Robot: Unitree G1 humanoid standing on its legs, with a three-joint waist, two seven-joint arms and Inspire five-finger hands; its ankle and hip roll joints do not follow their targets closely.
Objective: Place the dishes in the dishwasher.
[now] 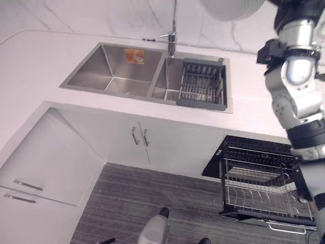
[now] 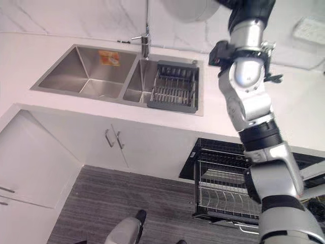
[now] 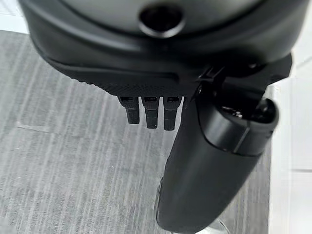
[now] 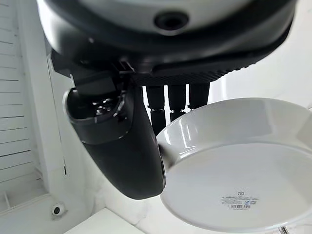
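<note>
My right hand (image 4: pixel 122 146) is raised high above the counter and is shut on a white dish (image 4: pixel 234 165), with the rim pinched between thumb and fingers. The same dish (image 2: pixel 190 9) shows at the top edge of the eye views, above the faucet. The dishwasher (image 1: pixel 238 147) stands open under the counter at the lower right, its wire rack (image 1: pixel 261 188) pulled out and holding no dishes that I can see. My left hand (image 3: pixel 209 161) hangs low over the grey floor, fingers relaxed and holding nothing.
A double steel sink (image 1: pixel 117 68) is set into the white counter (image 1: pixel 35 61). A dark wire drying rack (image 1: pixel 203 84) sits over the right basin, beside the faucet (image 1: pixel 172 35). White cabinet doors (image 1: pixel 137 137) run below, with striped grey floor (image 1: pixel 127 203) in front.
</note>
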